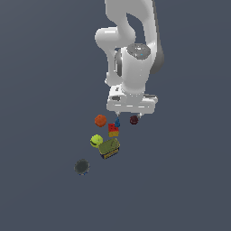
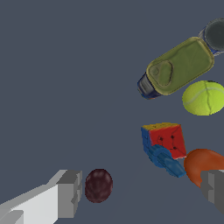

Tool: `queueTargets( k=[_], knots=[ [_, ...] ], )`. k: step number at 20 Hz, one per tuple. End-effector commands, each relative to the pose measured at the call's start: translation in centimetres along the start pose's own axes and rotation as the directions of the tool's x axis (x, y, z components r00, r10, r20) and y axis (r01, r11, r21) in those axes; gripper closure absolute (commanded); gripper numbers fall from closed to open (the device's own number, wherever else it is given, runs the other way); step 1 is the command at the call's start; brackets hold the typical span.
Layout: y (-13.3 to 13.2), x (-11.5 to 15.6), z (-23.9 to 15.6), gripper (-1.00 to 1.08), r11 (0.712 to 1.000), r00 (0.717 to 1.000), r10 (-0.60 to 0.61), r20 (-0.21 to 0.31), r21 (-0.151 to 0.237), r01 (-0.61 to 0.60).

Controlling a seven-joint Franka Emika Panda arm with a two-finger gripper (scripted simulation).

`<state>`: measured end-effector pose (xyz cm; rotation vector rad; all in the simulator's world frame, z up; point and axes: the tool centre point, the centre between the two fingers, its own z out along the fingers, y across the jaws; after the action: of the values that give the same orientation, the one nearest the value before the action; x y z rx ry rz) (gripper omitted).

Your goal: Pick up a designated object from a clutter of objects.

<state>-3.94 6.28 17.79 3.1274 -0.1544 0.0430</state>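
The designated object, a small dark maroon ball [image 1: 134, 120] [image 2: 98, 185], lies on the dark floor at the edge of the clutter of objects. My gripper [image 1: 129, 113] [image 2: 142, 190] hangs open just over it. In the wrist view the ball sits between the two fingers, right beside one grey fingertip [image 2: 69, 192], with a thin gap showing. The other fingertip [image 2: 214, 189] partly covers the orange ball [image 1: 100, 120] [image 2: 200, 162]. Nothing is held.
The red-blue-yellow blocks [image 1: 113, 128] [image 2: 164, 140] lie between the maroon and orange balls. Farther off are a yellow-green ball [image 1: 96, 140] [image 2: 203, 97], an olive-green box [image 1: 109, 148] [image 2: 179, 65] and a dark grey disc [image 1: 81, 167] [image 2: 215, 35].
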Motion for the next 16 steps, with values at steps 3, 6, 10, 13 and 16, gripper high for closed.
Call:
queueTargets(
  k=[3, 6, 10, 13, 16],
  knots=[
    [-1.9, -3.1, 3.9, -0.92, 1.0, 1.0, 0.012, 0.009, 0.001, -0.012],
    [-2.8, -5.0, 5.9, -0.92, 1.0, 1.0, 0.018, 0.015, 0.002, -0.018],
    [-3.7, -7.1, 7.8, -0.92, 1.0, 0.999, 0.024, 0.021, 0.005, -0.024],
    [-4.1, -8.3, 8.8, -0.92, 1.0, 0.999, 0.027, 0.025, 0.006, -0.027],
    [-4.3, -9.1, 9.4, -0.92, 1.0, 0.999, 0.029, 0.027, 0.007, -0.029]
  ],
)
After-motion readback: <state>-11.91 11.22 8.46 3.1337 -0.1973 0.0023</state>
